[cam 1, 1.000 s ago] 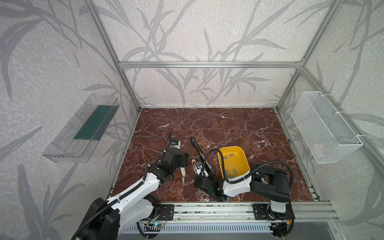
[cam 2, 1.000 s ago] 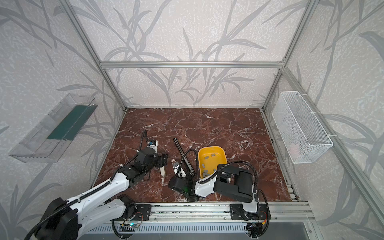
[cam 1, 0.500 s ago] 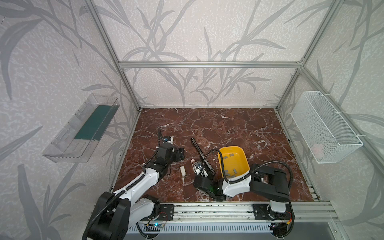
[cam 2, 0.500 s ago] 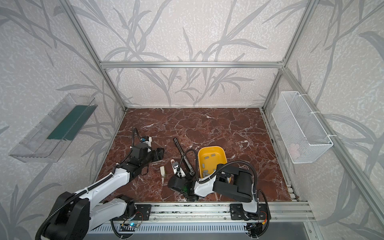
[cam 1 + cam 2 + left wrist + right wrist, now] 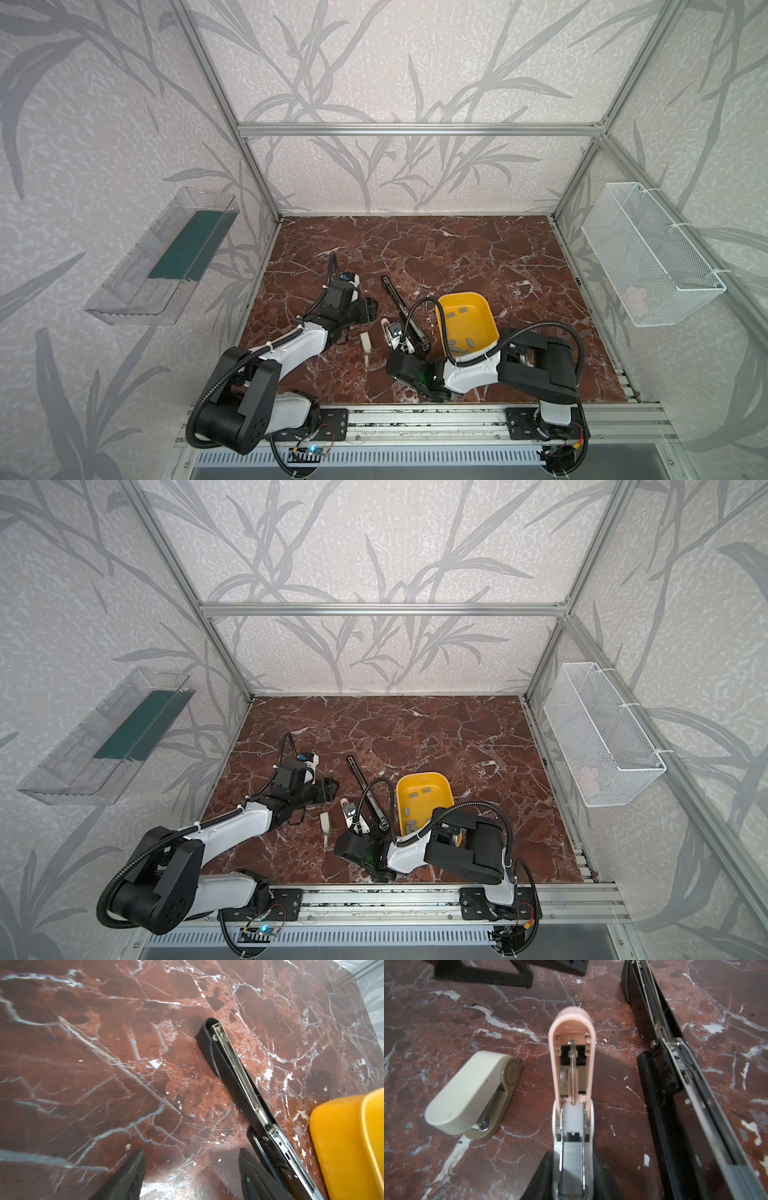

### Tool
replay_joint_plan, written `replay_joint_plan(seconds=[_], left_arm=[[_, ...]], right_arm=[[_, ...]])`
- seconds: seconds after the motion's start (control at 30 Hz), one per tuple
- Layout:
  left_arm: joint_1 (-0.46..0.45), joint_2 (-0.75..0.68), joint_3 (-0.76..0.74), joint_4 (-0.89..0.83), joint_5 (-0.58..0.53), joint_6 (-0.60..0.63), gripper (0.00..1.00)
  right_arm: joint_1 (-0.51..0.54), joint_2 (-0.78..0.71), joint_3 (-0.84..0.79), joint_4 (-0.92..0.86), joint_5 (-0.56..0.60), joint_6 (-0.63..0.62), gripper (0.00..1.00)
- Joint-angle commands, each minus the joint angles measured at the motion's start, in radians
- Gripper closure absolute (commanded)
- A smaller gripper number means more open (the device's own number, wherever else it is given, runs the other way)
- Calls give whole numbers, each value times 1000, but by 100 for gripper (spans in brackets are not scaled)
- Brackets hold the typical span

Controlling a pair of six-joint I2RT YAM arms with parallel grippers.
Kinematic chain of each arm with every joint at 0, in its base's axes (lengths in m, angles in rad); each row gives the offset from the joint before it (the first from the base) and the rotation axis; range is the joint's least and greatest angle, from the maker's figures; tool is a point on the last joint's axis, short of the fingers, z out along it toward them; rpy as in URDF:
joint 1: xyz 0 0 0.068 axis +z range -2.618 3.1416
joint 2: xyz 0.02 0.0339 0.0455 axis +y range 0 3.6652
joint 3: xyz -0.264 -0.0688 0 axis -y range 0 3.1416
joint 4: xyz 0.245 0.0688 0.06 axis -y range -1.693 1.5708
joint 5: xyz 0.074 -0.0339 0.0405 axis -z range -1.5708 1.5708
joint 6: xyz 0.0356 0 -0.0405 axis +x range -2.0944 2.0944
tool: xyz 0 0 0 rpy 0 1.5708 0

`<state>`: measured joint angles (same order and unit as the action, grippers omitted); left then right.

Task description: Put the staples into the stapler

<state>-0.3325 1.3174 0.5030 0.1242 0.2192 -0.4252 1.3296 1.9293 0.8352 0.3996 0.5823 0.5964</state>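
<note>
Spread left gripper, clamped right gripper.

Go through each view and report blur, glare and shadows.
Left wrist view: marble tabletop smeared with blur, black stapler somewhat crisper, yellow bin soft. Right wrist view: pink stapler sharp at mid-length, frame corners softer. Both top views: even diffuse light, faint shadows, no strong glare.

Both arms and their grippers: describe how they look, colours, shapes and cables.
Both the left arm and right arm mix glossy white shells with boxy black joint housings. A black ribbed hose loops along each. The left gripper and right gripper have matte black, tapering wedge-shaped fingers. No markings legible.
</note>
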Motion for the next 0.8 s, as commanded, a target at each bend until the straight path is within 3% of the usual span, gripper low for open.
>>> replay_joint_plan(seconds=[0.0, 0.4, 0.77], left_arm=[[-15, 15, 34, 8, 51, 31, 31], [-73, 83, 91, -38, 62, 72, 44], [-125, 110, 122, -112, 92, 81, 49]], right_arm=[[0, 36, -6, -54, -57, 9, 73], [-19, 40, -8, -36, -77, 32, 73], [-41, 40, -10, 3, -95, 48, 75]])
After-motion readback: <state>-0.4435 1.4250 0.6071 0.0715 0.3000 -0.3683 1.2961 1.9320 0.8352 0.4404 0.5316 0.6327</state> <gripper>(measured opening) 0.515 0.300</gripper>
